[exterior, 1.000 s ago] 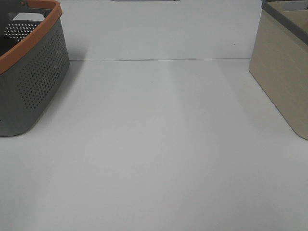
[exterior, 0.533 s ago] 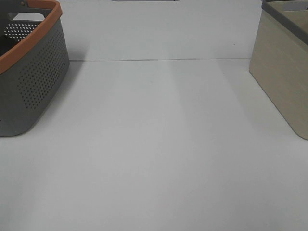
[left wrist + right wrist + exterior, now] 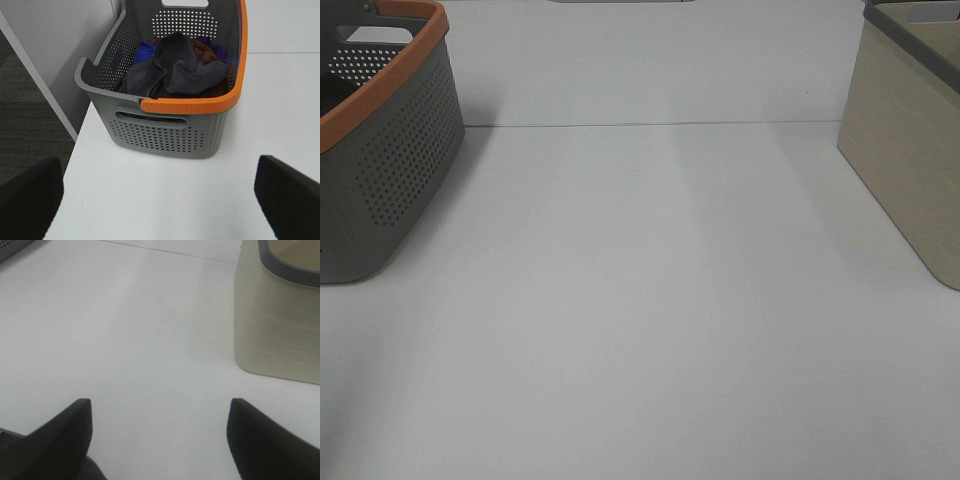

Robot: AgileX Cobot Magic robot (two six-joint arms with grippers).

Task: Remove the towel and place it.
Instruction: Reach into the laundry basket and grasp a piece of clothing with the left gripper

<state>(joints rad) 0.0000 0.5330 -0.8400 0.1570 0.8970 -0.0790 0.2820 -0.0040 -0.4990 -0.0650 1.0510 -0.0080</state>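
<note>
The dark charcoal-grey towel [image 3: 177, 70] lies crumpled on top of other cloths inside the grey perforated basket [image 3: 165, 135] with an orange rim. The basket also shows at the far left of the exterior high view [image 3: 380, 170], where its contents are hidden. My left gripper [image 3: 160, 200] is open and empty, held above the table in front of the basket; only its two dark fingertips [image 3: 30, 195] show. My right gripper [image 3: 160, 440] is open and empty over the bare white table. Neither gripper shows in the exterior high view.
A beige bin [image 3: 910, 150] with a dark grey rim stands at the right; it also shows in the right wrist view [image 3: 277, 315]. Blue, purple and brown cloths [image 3: 145, 50] lie under the towel. The table's left edge [image 3: 75, 145] drops to dark carpet.
</note>
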